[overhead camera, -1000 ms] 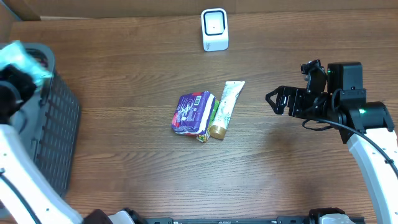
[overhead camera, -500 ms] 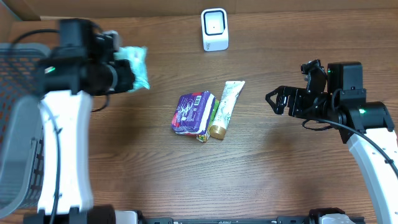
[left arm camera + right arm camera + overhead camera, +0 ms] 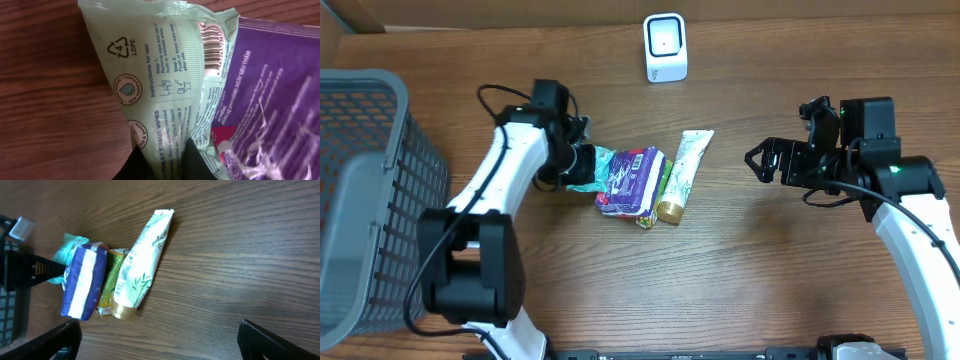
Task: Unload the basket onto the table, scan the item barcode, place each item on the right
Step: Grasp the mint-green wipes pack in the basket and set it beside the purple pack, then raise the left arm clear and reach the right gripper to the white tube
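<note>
Pale green wipes pack (image 3: 160, 75) down on the wooden table (image 3: 770, 270), left of centre, touching a purple packet (image 3: 633, 180); barcode (image 3: 212, 42) facing up beside that seam. Pinched at one end by the left gripper (image 3: 582, 165), clenched tight on it. Past the purple packet, a cream tube (image 3: 685, 170). White scanner (image 3: 665, 47) well apart, at the far edge. Right gripper (image 3: 760, 160) off to the right above bare wood, jaws spread wide

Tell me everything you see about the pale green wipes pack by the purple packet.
The wipes pack is a soft, glossy pale-green plastic pouch printed with an LDPE recycling mark, usage instructions and a barcode near one end. It is held flat over the wooden table, its edge meeting the purple packet, pinched at one end by the left fingers.
</note>
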`<action>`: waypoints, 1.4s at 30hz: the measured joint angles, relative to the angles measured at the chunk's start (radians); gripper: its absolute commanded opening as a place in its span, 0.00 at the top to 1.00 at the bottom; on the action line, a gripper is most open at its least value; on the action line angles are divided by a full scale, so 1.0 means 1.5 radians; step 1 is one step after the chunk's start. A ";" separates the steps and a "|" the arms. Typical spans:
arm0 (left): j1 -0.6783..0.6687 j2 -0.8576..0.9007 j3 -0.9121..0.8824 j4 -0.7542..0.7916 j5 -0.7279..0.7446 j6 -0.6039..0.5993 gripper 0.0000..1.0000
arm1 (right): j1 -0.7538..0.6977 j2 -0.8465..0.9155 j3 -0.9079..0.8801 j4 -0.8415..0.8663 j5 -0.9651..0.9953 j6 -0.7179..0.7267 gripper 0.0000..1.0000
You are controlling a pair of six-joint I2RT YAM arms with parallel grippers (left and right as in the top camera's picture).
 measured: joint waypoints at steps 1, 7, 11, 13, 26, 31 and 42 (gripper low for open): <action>-0.002 0.005 0.000 0.002 -0.004 0.004 0.52 | 0.000 0.001 0.000 0.000 0.000 0.000 0.00; -0.003 0.019 -0.001 0.002 -0.030 0.003 0.00 | 0.000 0.001 0.000 0.000 -0.001 0.000 0.00; -0.003 0.019 0.004 -0.012 -0.037 -0.004 0.02 | 0.000 0.001 0.000 0.000 -0.007 0.001 0.00; -0.003 0.023 0.029 -0.048 -0.039 -0.005 0.03 | 0.000 0.001 0.000 0.002 -0.010 0.005 0.00; -0.003 -0.002 0.545 -0.291 -0.048 -0.005 0.00 | 0.013 0.006 0.130 -0.119 -0.016 0.052 0.01; -0.003 -0.081 0.672 -0.331 -0.070 -0.005 0.00 | 0.013 0.008 0.175 -0.130 -0.006 0.053 0.04; -0.003 -0.218 0.699 -0.433 -0.209 -0.076 0.00 | 0.093 0.217 0.197 -0.026 0.033 0.067 0.04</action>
